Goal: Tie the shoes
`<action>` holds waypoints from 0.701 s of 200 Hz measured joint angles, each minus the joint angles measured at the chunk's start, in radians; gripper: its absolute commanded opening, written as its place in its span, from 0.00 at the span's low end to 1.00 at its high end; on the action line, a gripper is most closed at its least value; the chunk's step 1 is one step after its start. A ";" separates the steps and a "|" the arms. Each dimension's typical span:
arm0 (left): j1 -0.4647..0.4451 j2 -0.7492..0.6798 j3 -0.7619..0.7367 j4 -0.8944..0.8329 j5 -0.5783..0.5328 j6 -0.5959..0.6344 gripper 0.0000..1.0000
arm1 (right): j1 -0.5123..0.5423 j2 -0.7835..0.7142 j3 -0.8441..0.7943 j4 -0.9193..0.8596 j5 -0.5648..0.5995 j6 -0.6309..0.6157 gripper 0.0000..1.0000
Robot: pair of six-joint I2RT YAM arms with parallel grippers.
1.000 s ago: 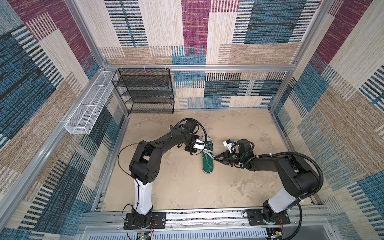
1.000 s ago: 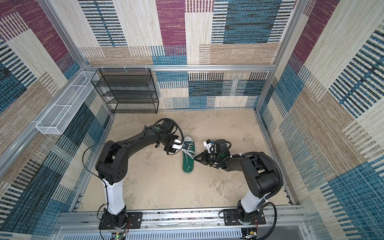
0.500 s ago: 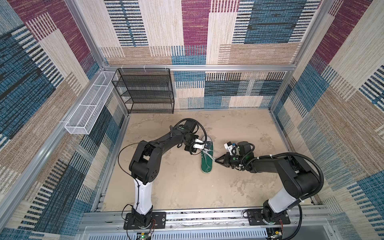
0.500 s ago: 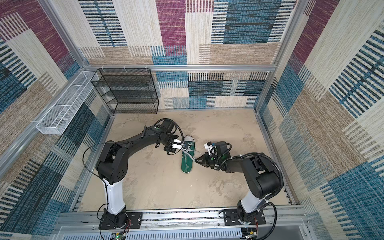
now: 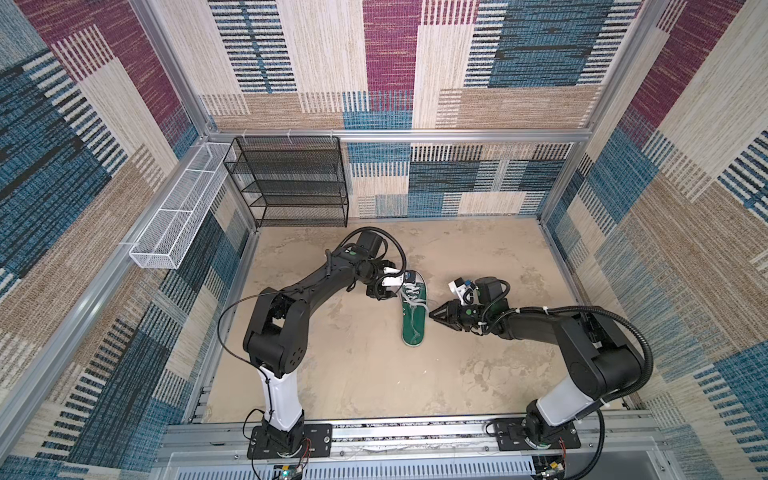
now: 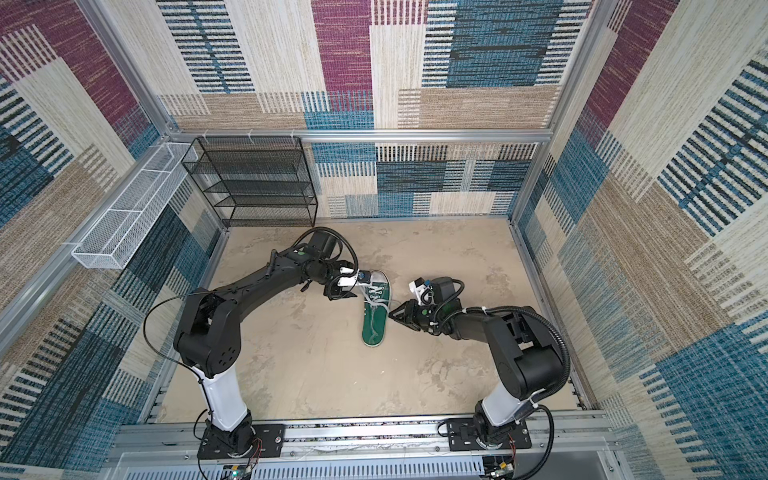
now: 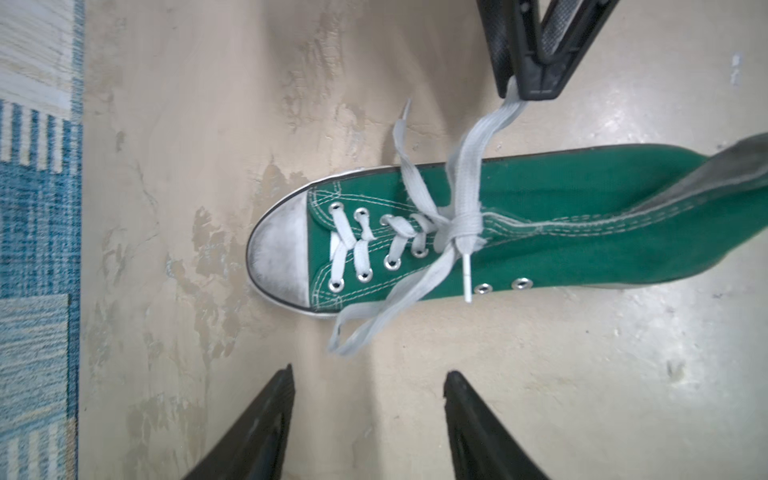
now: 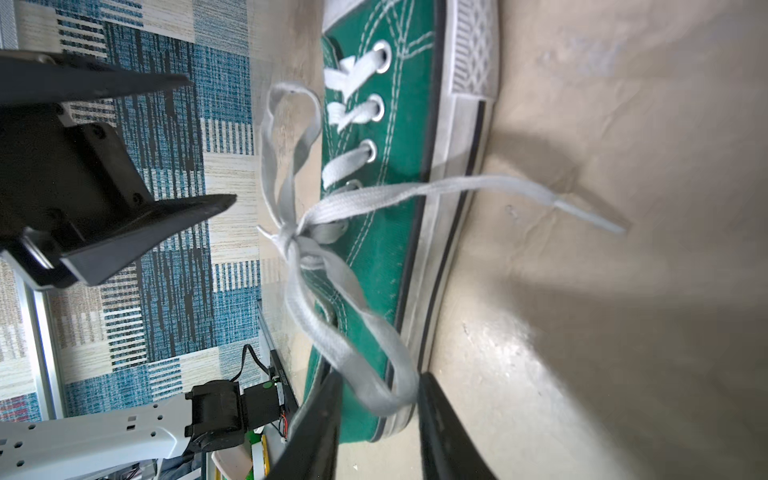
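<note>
both grips just released. left fingers [image 7: 257, 424] apart, empty, beside the shoe [image 5: 413, 309] lying on the counter [image 5: 353, 353]. right fingers [image 8: 311, 428] parted, bow loop [image 8: 390, 399] loose between them. knot [image 7: 463, 226] looks cinched; i judge the tying nearly done.

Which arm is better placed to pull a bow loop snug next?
Right, probably: one loop lies between the right arm's jaws, while the left arm's jaws stand open and empty, short of the other loop.
</note>
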 measured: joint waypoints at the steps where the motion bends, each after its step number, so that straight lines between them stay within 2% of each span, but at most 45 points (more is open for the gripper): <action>1: 0.002 -0.003 -0.003 0.003 0.003 -0.005 0.65 | 0.000 -0.001 0.000 -0.002 0.001 -0.001 0.36; 21: 0.031 -0.058 -0.048 0.026 0.057 -0.062 0.60 | -0.013 -0.053 0.012 -0.074 0.030 -0.032 0.37; 49: 0.035 -0.133 -0.152 0.085 0.164 -0.118 0.34 | -0.025 -0.127 0.063 -0.188 0.088 -0.094 0.37; 57: 0.034 -0.146 -0.190 0.115 0.190 -0.137 0.31 | -0.025 -0.130 0.083 -0.217 0.103 -0.109 0.37; 98: 0.033 -0.137 -0.273 0.227 0.267 -0.249 0.32 | -0.024 -0.107 0.169 -0.295 0.120 -0.155 0.34; 140: -0.001 -0.082 -0.284 0.306 0.281 -0.280 0.33 | 0.023 -0.006 0.270 -0.291 0.100 -0.180 0.25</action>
